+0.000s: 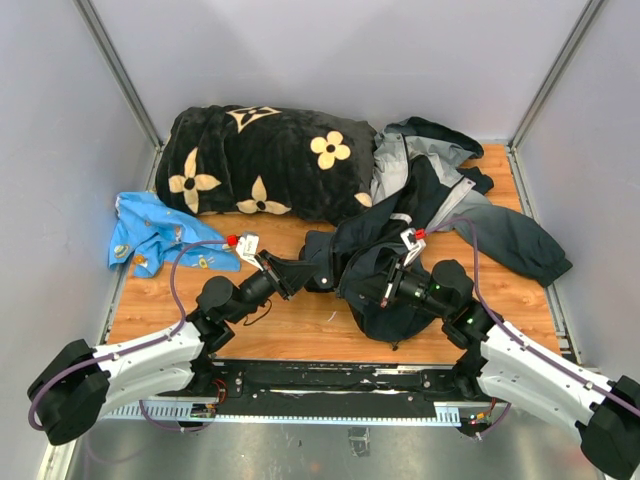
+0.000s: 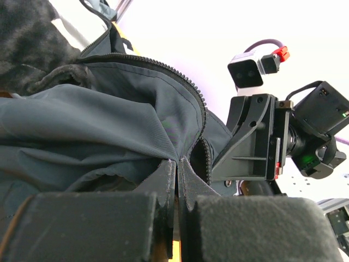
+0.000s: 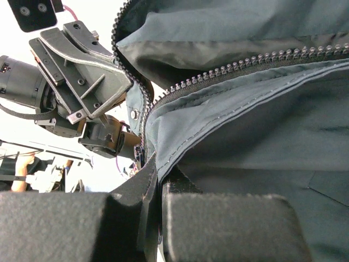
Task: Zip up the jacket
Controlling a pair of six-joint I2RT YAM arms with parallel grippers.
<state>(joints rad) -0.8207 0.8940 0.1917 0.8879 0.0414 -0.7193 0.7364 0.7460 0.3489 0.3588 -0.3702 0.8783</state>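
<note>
Left claw (image 2: 177,172), right claw (image 3: 157,183) pinch jacket (image 2: 109,125)

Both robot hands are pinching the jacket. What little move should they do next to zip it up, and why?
Probably ease the two front edges together low down, so the rows line up. The left gripper and right gripper are each shut on the jacket beside its zipper teeth, and the rows that show lie open, not meshed.

Dark navy and grey jacket (image 1: 420,215) crumpled on table's right half, front zipper (image 3: 256,61) open.
</note>
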